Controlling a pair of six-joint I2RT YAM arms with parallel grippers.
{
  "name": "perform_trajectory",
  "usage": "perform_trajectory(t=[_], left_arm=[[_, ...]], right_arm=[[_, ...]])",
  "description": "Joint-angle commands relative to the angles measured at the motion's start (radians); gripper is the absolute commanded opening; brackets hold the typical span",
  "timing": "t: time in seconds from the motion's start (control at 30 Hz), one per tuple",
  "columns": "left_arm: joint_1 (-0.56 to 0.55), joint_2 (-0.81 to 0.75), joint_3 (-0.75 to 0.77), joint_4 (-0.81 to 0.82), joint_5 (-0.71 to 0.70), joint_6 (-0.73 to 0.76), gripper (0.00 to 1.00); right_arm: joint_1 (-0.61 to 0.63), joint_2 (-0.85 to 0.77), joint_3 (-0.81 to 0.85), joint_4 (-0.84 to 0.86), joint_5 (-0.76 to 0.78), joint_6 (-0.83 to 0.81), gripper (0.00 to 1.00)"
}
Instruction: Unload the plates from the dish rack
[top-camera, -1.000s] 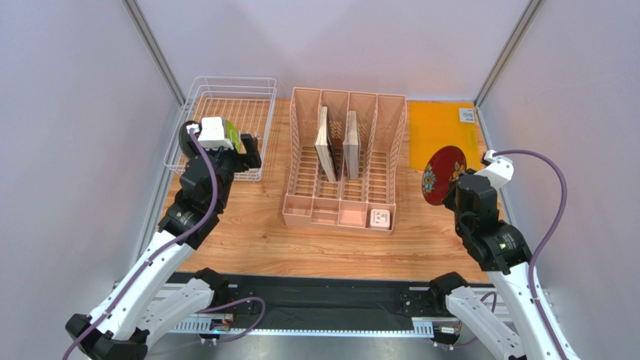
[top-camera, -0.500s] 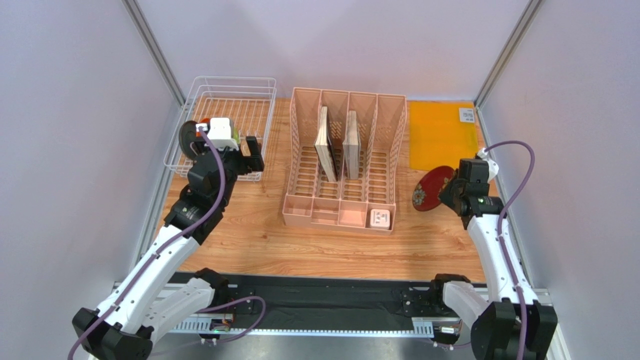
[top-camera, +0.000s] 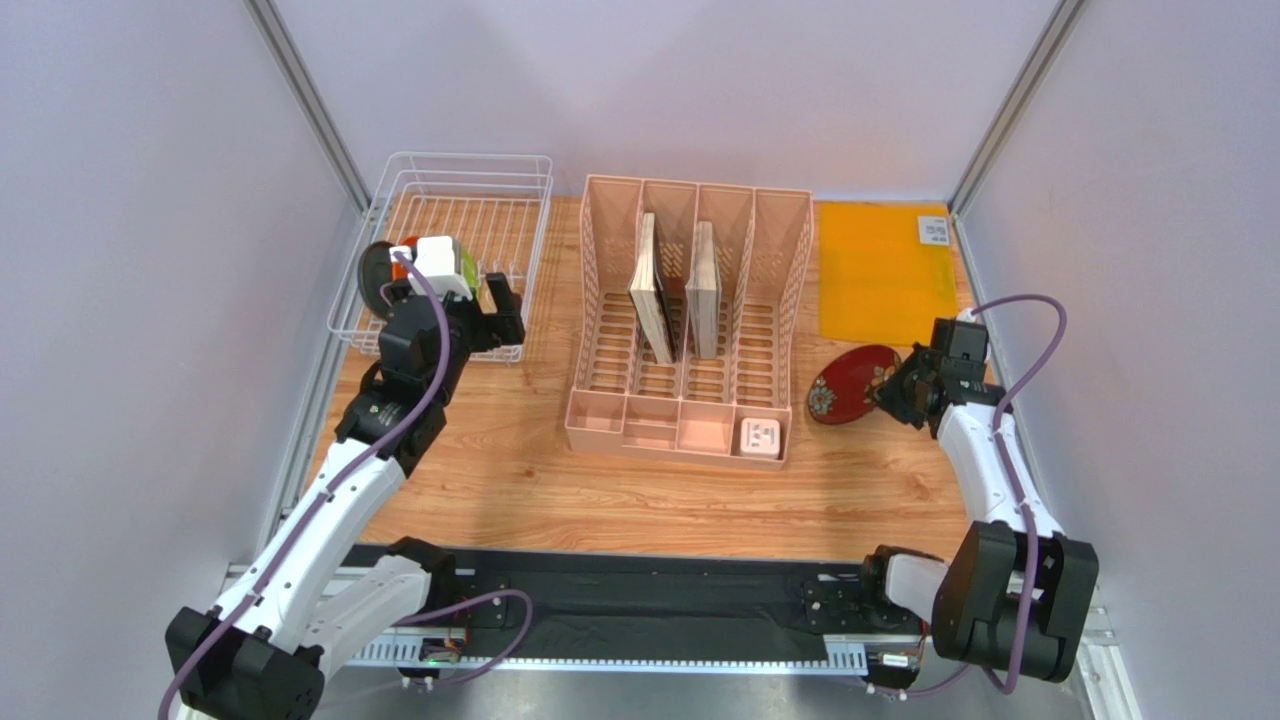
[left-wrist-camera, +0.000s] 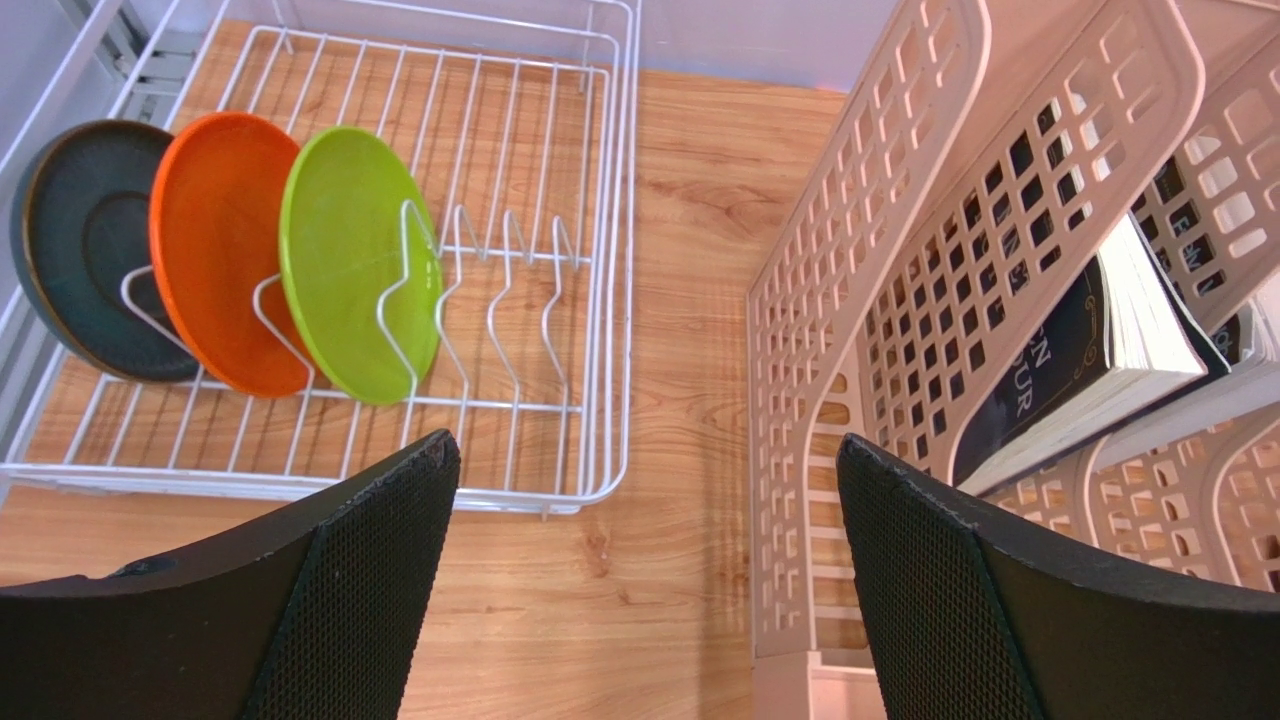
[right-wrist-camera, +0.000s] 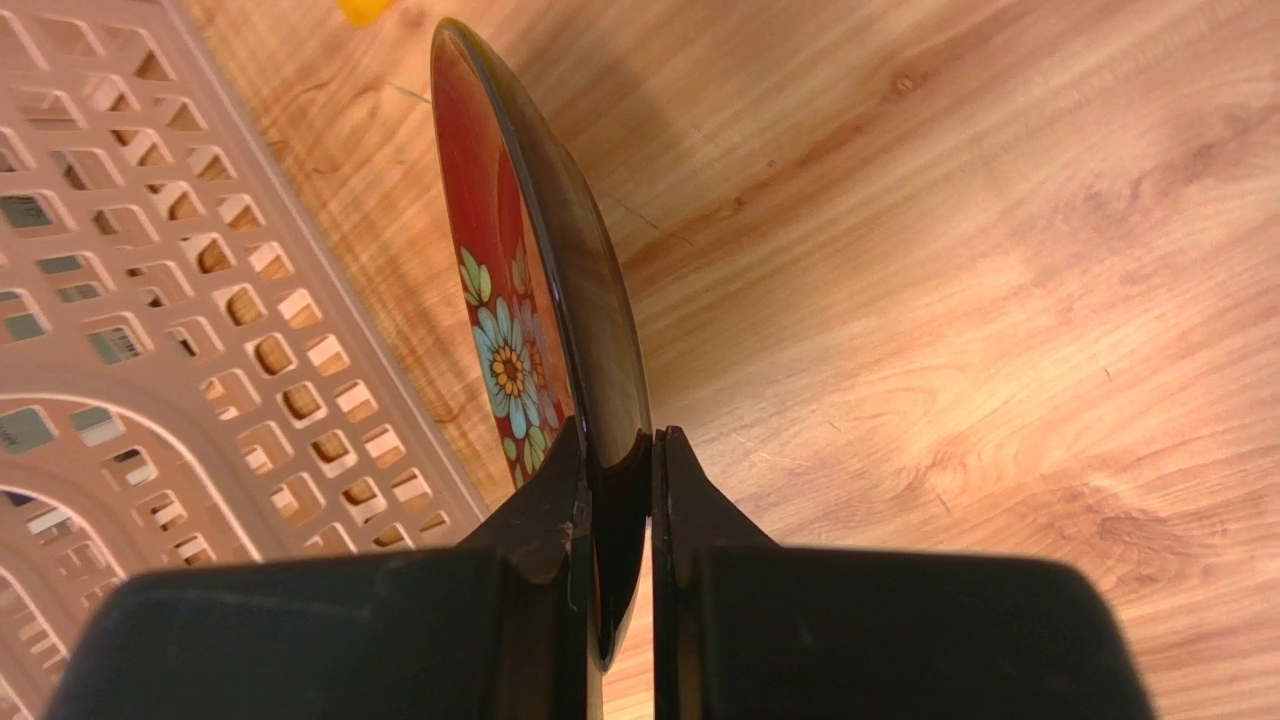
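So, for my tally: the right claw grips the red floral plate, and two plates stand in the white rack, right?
Not two: the left wrist view shows three plates standing in the white rack, the slate plate, the orange plate and the lime green plate. The right claw does grip the red floral plate.

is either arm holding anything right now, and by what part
The right gripper holds the dark red floral plate by its rim, jaws pinched shut on the edge nearest the wrist. The left gripper is open and holds nothing.
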Motion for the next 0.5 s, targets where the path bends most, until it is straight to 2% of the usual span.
perform_trajectory(t=[0.0,0.27,0.37,0.4,0.47], left_arm=[[0.023,0.012,0.000,0.043,0.063,-0.041,1.00],[0.034,0.036,0.002,0.052,0.118,-0.052,1.00],[0.037,0.035,-0.003,0.054,0.132,-0.055,1.00],[0.037,0.035,-0.004,0.052,0.135,-0.055,1.00],[0.039,0.032,-0.009,0.054,0.137,-0.055,1.00]], right_arm=[[-0.016,0.013,-0.018,0.022,0.027,0.026,0.01],[-0.037,0.119,-0.015,-0.019,0.084,0.006,0.01],[-0.048,0.168,-0.026,-0.025,0.136,0.006,0.05],[-0.050,0.184,-0.030,-0.024,0.136,0.005,0.09],[-0.050,0.203,-0.035,-0.021,0.133,-0.002,0.10]])
